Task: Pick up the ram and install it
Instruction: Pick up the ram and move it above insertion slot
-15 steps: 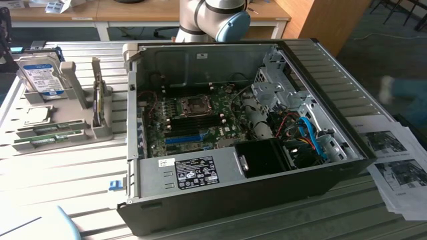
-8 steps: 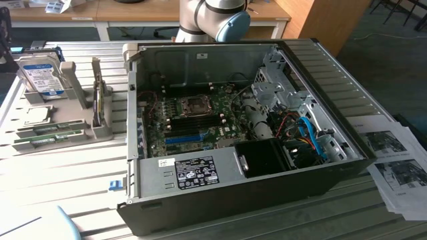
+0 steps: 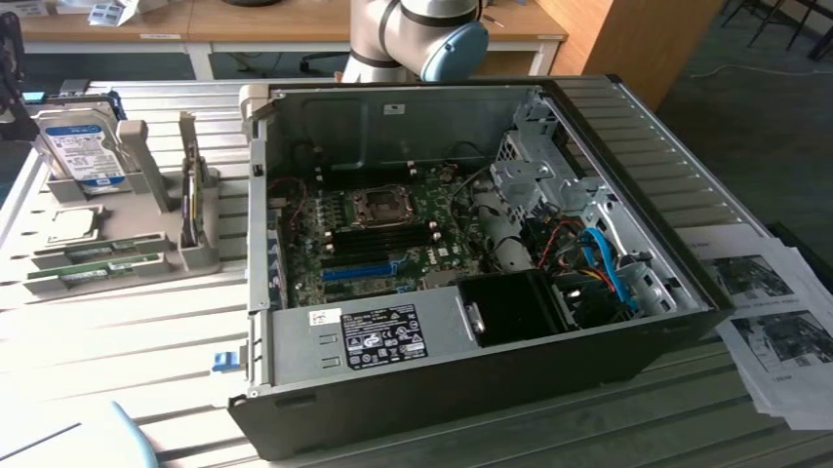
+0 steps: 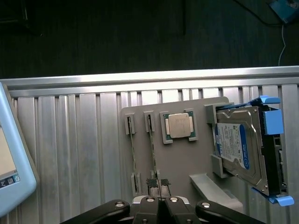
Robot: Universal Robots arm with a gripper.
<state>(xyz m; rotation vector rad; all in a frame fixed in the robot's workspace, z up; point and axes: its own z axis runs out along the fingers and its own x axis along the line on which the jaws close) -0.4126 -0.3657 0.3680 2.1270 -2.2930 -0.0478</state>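
Two rams stand on edge in a grey holder [image 4: 177, 163]: thin green sticks, one [image 4: 132, 151] beside the other [image 4: 152, 149]. In the exterior view they lie at the left, one [image 3: 98, 252] behind the other [image 3: 89, 275]. My gripper [image 4: 160, 186] is shut with nothing between its fingers. It hangs above the holder, over the near end of the second ram. The open computer case [image 3: 625, 322] lies on its side, its motherboard [image 3: 390, 234] with dark memory slots exposed. The arm's joint [image 3: 416, 34] is behind the case.
A silver hard drive [image 4: 238, 149] in a blue bracket and a processor chip [image 4: 179, 125] share the holder. A pale blue device [image 4: 11, 158] lies on the slatted metal table [image 4: 70, 154]. Printed sheets [image 3: 768, 312] lie at the exterior view's right.
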